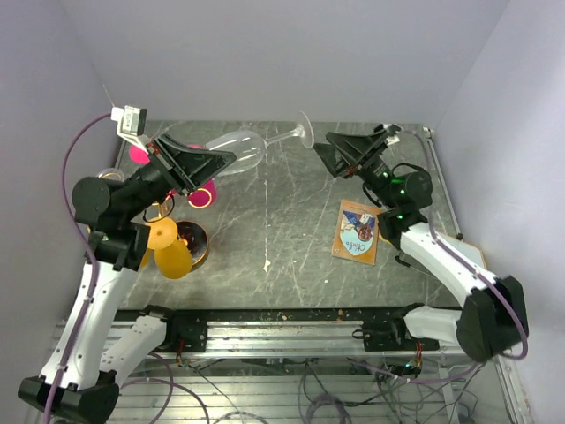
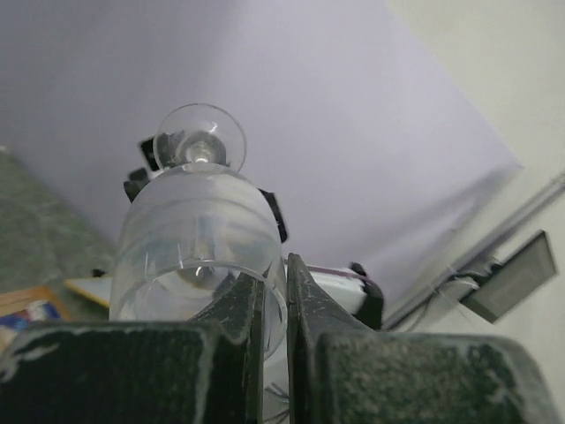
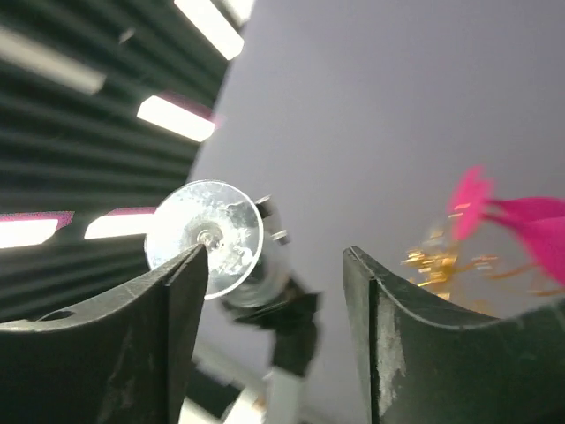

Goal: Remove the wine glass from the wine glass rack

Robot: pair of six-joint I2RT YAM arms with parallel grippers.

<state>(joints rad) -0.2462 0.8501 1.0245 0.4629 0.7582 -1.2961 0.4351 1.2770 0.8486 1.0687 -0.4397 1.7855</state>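
Note:
A clear wine glass [image 1: 237, 148] is held level in the air over the back of the table, with its foot [image 1: 305, 130] pointing right. My left gripper [image 1: 214, 164] is shut on the bowl's rim, one finger inside and one outside, as the left wrist view shows [image 2: 275, 296]. My right gripper [image 1: 330, 150] is open and empty just right of the foot. In the right wrist view the foot [image 3: 205, 236] lies at its left finger [image 3: 181, 300]. The gold wine glass rack [image 1: 196, 244] stands at the left, under my left arm and partly hidden.
Orange glasses [image 1: 171, 252] and pink glasses [image 1: 203, 196] are at the rack. A pink glass [image 3: 516, 221] also shows in the right wrist view. A printed card [image 1: 357, 231] lies on the grey table right of centre. Walls close in the back and both sides.

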